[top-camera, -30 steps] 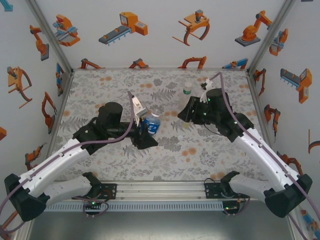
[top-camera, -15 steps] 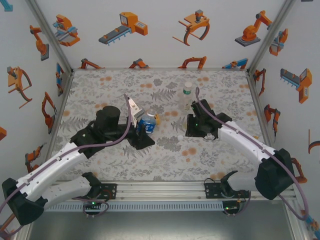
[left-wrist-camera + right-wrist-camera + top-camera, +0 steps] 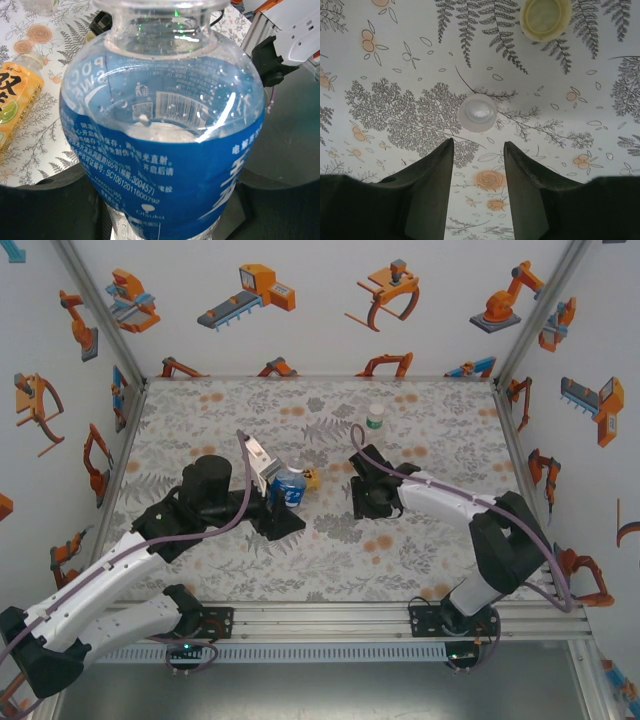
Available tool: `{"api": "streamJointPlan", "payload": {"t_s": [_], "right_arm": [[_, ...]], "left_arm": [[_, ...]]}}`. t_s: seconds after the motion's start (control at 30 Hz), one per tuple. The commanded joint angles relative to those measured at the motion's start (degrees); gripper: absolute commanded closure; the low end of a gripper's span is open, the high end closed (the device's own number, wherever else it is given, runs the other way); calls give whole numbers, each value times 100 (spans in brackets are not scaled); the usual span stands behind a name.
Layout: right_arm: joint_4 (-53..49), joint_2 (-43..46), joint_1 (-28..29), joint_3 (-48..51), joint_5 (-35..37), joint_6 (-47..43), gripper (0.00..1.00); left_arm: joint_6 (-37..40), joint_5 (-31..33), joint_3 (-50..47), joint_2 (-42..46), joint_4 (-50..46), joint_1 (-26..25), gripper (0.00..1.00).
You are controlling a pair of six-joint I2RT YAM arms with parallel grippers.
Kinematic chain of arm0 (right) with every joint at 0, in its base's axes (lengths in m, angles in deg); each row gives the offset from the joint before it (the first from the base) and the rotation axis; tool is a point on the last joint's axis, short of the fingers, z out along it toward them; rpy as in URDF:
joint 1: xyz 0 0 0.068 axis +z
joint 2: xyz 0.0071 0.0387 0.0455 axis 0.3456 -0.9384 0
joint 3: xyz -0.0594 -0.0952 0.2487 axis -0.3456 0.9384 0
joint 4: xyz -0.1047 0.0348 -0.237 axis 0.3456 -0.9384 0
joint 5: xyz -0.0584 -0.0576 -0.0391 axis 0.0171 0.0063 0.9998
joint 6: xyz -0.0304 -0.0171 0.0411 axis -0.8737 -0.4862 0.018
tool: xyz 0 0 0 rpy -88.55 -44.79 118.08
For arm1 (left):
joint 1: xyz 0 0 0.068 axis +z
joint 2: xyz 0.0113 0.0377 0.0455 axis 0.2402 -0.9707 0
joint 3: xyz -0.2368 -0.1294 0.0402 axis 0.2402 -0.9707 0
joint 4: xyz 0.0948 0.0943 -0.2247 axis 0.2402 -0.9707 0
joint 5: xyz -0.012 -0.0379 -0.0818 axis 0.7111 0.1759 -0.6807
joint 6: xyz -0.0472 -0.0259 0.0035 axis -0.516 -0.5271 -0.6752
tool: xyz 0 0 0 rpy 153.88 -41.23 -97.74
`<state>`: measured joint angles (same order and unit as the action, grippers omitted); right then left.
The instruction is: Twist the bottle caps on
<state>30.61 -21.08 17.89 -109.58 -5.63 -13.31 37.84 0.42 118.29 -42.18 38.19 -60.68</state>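
When read from the near edge of the surface outward:

1. Floral mat (image 3: 200, 410), spread over the surface from the near edge to the far edge.

2. Right gripper (image 3: 478, 142), a little right of centre and about midway between the near and far edges. Pointed down at the mat, dark fingers (image 3: 432, 185) parted with bare mat in the gap, gripping nothing.

3. White cap (image 3: 477, 113), lying flat on the mat just ahead of the right fingertips, in line with the gap and apart from both fingers.

4. Yellowish cap (image 3: 545, 17), hollow side up on the mat, farther ahead than the white cap and off to one side, well apart from the fingers.

5. Left gripper (image 3: 283, 490), a little left of centre and level with the right gripper, clamped tight on the body of the blue-labelled bottle (image 3: 292, 488). Bottle clear above the label, with droplets inside the wall. Whether touching the mat or lifted off it: cannot tell.

6. Yellow-labelled bottle (image 3: 15, 100), on the mat just beside the held bottle, on its right-edge side. Standing or lying: cannot tell.

7. Green-and-white bottle (image 3: 375, 420), upright and alone, near the far edge and right of centre, just beyond the right gripper and well apart from the left one. Pale at the top.
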Motion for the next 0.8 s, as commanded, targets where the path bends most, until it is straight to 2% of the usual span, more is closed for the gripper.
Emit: {"api": "streamJointPlan", "payload": {"t_s": [0.0, 0.43, 0.77], "right_arm": [[187, -179, 47, -237, 174, 69, 56], [284, -550, 46, -281, 349, -62, 55], [186, -686, 64, -395, 280, -143, 65]], "left_arm": [[41, 6, -7, 101, -45, 3, 100], [76, 7, 12, 88, -89, 3, 100], [75, -17, 21, 82, -115, 2, 100]]}}
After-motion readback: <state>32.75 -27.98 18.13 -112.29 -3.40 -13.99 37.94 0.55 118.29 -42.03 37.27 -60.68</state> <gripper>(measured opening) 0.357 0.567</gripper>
